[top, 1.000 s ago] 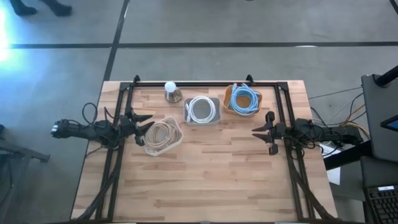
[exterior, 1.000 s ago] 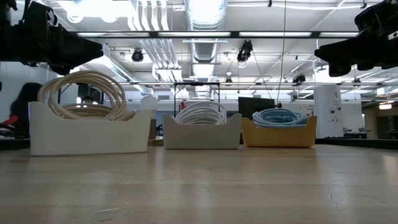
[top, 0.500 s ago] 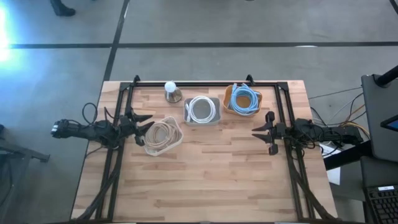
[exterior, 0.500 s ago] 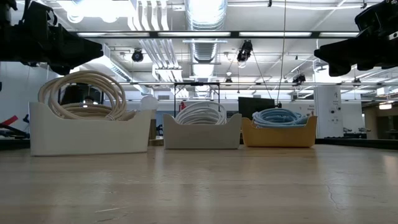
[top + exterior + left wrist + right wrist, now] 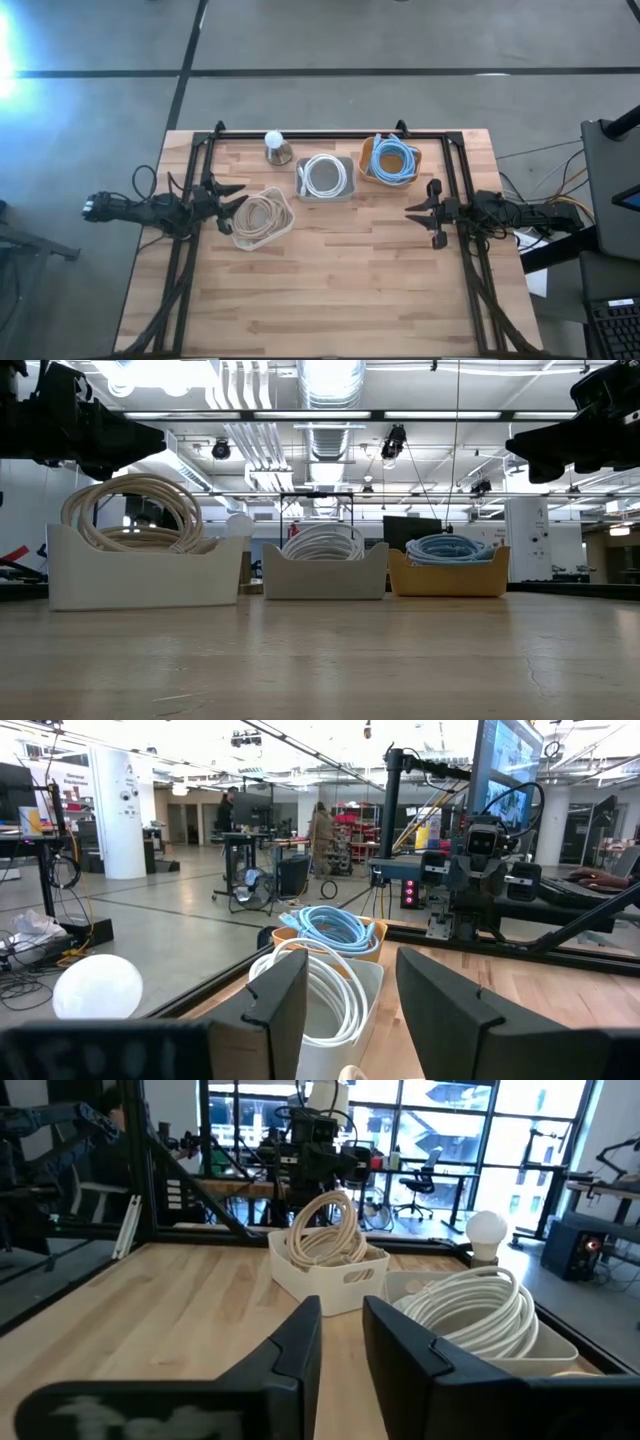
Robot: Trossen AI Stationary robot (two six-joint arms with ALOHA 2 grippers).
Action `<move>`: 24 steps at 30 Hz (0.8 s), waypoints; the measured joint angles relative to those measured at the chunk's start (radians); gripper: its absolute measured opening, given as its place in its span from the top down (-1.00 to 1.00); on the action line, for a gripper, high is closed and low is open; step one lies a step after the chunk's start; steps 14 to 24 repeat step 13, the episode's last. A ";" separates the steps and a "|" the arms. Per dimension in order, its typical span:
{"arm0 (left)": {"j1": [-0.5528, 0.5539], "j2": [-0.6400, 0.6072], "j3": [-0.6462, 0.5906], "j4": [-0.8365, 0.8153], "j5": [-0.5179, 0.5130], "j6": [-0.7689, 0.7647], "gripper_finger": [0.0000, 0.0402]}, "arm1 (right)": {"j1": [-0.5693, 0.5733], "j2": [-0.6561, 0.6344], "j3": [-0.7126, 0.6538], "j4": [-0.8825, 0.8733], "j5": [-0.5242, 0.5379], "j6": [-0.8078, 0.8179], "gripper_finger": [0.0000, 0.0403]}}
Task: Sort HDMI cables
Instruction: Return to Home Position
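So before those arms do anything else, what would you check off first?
1. The beige cables lie in the white bin: ok.
2. The white cables lie in the grey bin: ok.
3. The blue cables lie in the orange bin: ok.
4. Loose cable on the table: none in view, ok.
5. The left end effector is open and empty at the table's left edge: ok.
6. The right end effector is open and empty at the table's right edge: ok.
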 joint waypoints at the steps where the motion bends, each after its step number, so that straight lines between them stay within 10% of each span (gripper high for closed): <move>1: 0.000 0.000 0.000 0.000 0.000 0.000 0.20 | 0.000 0.000 0.000 0.000 0.000 -0.006 0.65; 24: 0.000 0.000 0.000 0.000 0.000 0.000 0.20 | 0.000 0.000 0.000 0.000 0.000 -0.008 0.59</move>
